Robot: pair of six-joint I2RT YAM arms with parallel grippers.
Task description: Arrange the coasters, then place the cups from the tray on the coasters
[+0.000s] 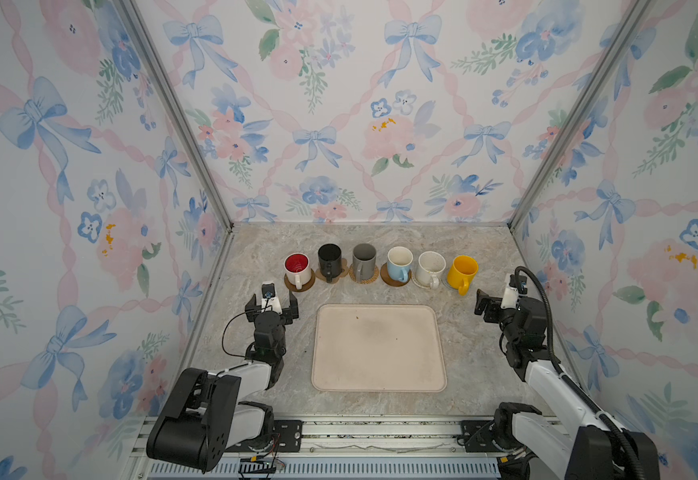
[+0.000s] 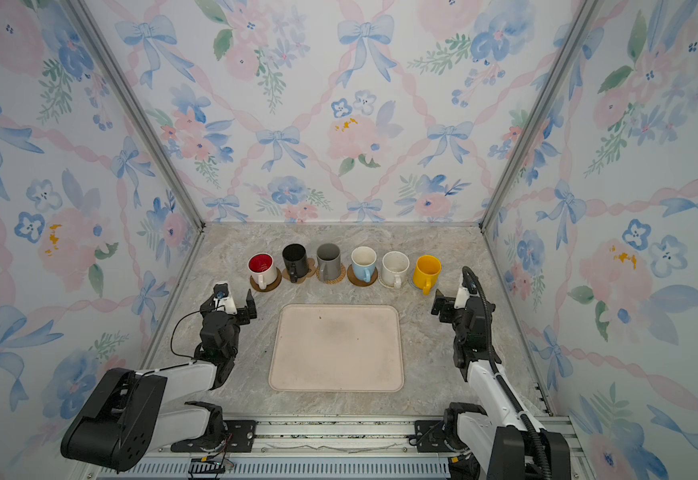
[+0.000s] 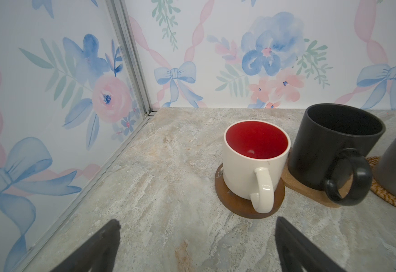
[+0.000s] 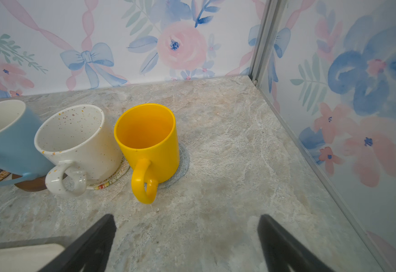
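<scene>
Six cups stand in a row at the back, each on a coaster: white with red inside [image 1: 297, 266] on a dark brown disc [image 3: 237, 202], black [image 1: 330, 257] on the paw-shaped one [image 3: 296, 184], grey [image 1: 364, 259] on rattan [image 1: 364, 277], light blue [image 1: 399, 262] on a brown disc [image 1: 395, 281], cream speckled [image 4: 79, 141] on cream woven [image 4: 119, 174], yellow [image 4: 148, 139] on pale blue-grey [image 4: 183, 162]. The beige tray [image 1: 378, 349] lies in front with nothing on it. My left gripper [image 1: 272, 303] [image 3: 197, 221] hangs open near the white cup. My right gripper [image 1: 499, 297] [image 4: 187, 216] is open beside the yellow cup.
Flowered walls with metal corner posts [image 1: 181, 120] close in the marble tabletop [image 1: 476, 357] on three sides. The arm bases sit on a rail [image 1: 380, 436] along the front edge. The tray lies between the two arms.
</scene>
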